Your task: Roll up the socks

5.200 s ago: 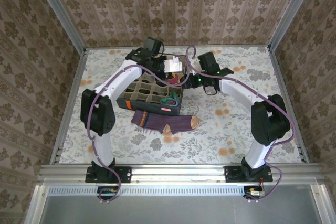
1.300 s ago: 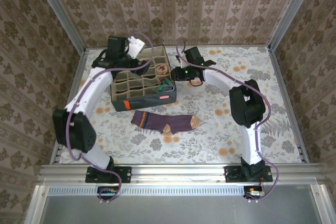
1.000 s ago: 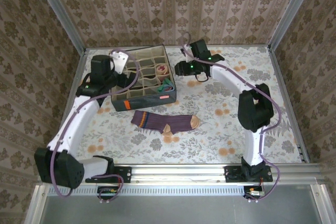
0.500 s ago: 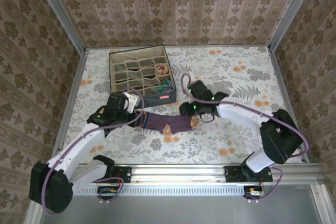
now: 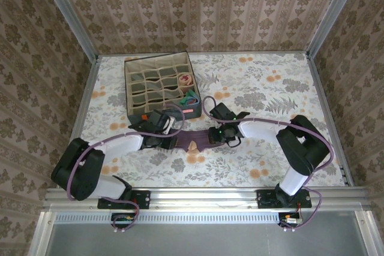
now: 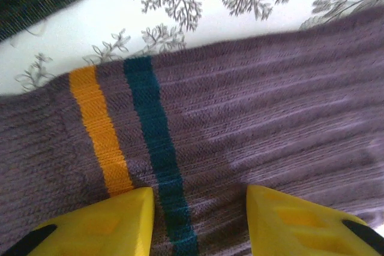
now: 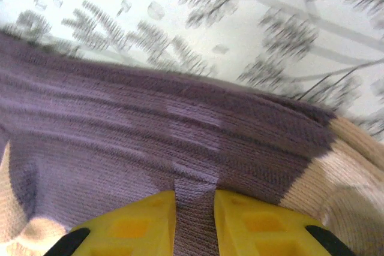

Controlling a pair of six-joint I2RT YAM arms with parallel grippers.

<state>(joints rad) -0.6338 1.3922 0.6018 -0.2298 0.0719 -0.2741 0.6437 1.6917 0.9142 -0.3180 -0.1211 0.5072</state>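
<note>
The purple sock (image 5: 194,138) with tan heel and toe lies on the floral table in front of the box. My left gripper (image 5: 172,140) is down on its cuff end. In the left wrist view its yellow fingertips (image 6: 129,208) stand apart on the fabric beside the orange and teal stripes (image 6: 153,148), so the left gripper (image 6: 200,199) is open with flat sock (image 6: 270,130) between. My right gripper (image 5: 215,137) is at the toe end. There the right gripper (image 7: 195,202) is shut, pinching a ridge of purple knit (image 7: 150,130) next to the tan toe (image 7: 342,166).
The dark grid-compartment box (image 5: 133,111) stands behind the sock at the back left. A peach sock (image 5: 188,79) and a blue-green sock (image 5: 191,98) sit in its right-hand compartments. Both forearms lie low across the table's middle. Metal frame rails edge the table.
Both arms came from the box down to the purple sock. The left jaws opened over the cuff, the right jaws closed on the foot, and the sock looks shorter between them.
</note>
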